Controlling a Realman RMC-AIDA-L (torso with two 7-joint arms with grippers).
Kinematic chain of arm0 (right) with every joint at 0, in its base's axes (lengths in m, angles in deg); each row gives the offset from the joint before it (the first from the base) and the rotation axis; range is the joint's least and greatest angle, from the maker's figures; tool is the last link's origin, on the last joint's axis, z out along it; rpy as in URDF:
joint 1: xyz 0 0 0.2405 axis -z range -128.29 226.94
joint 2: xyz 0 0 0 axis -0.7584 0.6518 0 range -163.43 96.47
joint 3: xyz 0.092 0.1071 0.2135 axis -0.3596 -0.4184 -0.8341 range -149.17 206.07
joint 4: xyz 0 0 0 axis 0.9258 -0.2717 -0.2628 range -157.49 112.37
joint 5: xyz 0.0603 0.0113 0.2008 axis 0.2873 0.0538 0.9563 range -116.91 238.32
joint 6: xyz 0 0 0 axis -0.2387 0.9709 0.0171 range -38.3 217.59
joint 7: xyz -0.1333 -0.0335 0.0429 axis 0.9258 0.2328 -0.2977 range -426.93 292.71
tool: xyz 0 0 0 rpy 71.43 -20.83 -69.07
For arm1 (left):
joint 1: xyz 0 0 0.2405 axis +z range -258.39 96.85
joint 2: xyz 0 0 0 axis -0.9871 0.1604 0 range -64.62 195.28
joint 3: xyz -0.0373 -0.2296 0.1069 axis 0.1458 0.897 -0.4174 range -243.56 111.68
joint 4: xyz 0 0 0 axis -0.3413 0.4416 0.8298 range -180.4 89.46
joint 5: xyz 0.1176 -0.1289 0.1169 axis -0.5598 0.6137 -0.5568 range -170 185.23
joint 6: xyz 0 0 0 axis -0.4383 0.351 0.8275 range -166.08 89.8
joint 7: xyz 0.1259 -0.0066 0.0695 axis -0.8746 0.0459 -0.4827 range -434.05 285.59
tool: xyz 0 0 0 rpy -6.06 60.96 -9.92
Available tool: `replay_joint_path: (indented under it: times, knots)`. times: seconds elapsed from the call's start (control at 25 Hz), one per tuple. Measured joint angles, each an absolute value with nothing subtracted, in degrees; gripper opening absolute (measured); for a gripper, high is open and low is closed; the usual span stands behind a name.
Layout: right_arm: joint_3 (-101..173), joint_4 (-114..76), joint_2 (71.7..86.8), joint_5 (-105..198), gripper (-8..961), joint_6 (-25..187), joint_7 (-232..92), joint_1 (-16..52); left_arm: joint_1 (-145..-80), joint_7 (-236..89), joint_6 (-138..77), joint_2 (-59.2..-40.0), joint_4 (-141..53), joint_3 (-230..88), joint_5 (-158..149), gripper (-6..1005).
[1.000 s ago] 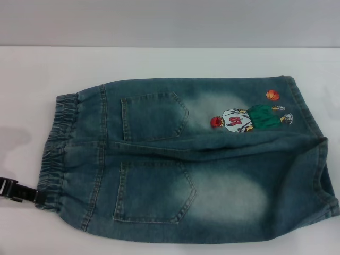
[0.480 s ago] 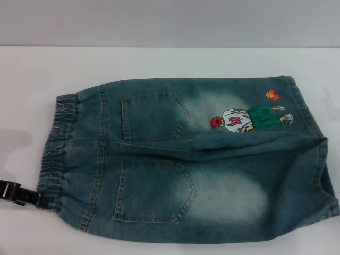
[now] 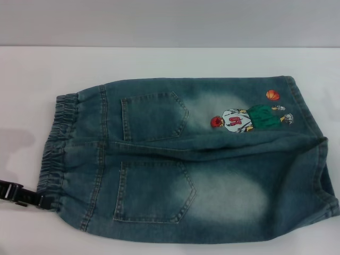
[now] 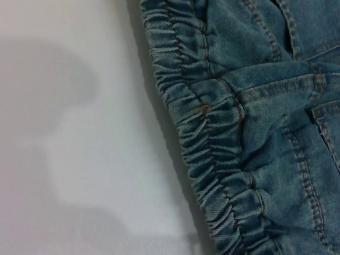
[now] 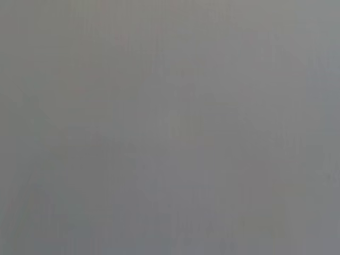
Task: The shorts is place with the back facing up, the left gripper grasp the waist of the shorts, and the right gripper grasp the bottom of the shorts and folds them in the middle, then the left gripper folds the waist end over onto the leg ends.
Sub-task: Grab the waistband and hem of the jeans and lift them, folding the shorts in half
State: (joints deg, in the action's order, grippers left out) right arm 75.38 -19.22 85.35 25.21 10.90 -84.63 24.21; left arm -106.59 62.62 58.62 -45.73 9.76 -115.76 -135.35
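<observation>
Blue denim shorts (image 3: 186, 159) lie flat on the white table (image 3: 159, 64) with the two back pockets up. The elastic waist (image 3: 58, 143) is at the left and the leg ends (image 3: 319, 159) at the right. One leg carries a basketball player print (image 3: 249, 118). My left gripper (image 3: 41, 201), a black piece coming in from the left edge, sits at the near corner of the waist and touches the fabric. The left wrist view shows the gathered waist (image 4: 212, 159) close up, with bare table beside it. My right gripper is out of view, and its wrist view shows only plain grey.
A grey wall (image 3: 170, 21) runs behind the table's far edge. White table surface surrounds the shorts on the left and far sides. The shorts reach nearly to the head view's bottom and right edges.
My left gripper has hardly moved, staying at the waist corner. The shorts have hardly shifted.
</observation>
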Motion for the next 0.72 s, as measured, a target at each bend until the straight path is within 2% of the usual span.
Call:
replay_joint_path:
  times: [0.72]
  knots:
    - [75.5,-19.2,85.3,25.0,603,10.2,-84.7,24.2,-109.3,62.5,57.9,-46.35,7.5,-116.1,-137.6,737]
